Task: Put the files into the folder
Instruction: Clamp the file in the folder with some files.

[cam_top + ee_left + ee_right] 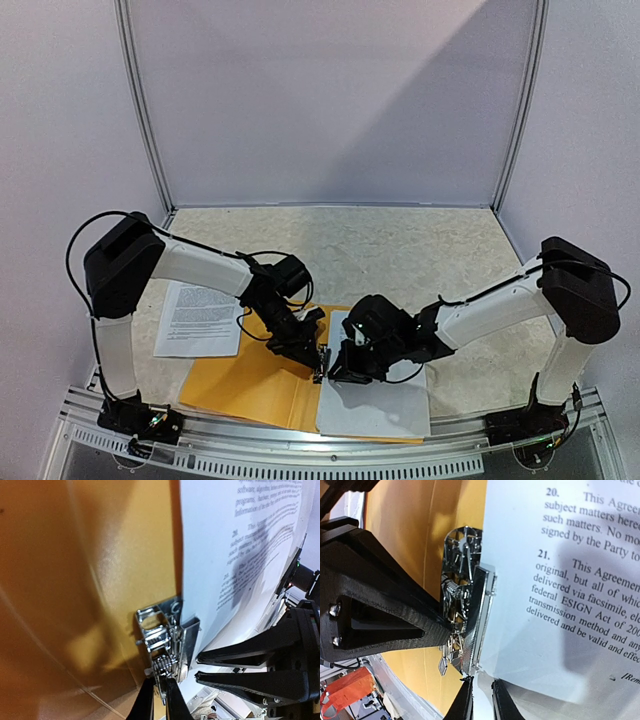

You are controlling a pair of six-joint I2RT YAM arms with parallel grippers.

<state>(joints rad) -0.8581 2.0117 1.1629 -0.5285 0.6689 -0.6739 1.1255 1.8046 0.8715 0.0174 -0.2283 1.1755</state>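
The orange-yellow folder lies open near the table's front edge. A printed white sheet of the files rests on its right half, its edge tucked at the metal clip. My left gripper is shut on the clip's thin lever. My right gripper sits just right of the clip, its fingers a narrow gap apart around the sheet's lifted edge. Another printed sheet lies on the table to the left.
The two grippers almost touch at the folder's spine, and the left one's black fingers fill the left of the right wrist view. A slotted metal rail runs along the front edge. Pale walls close the back and sides.
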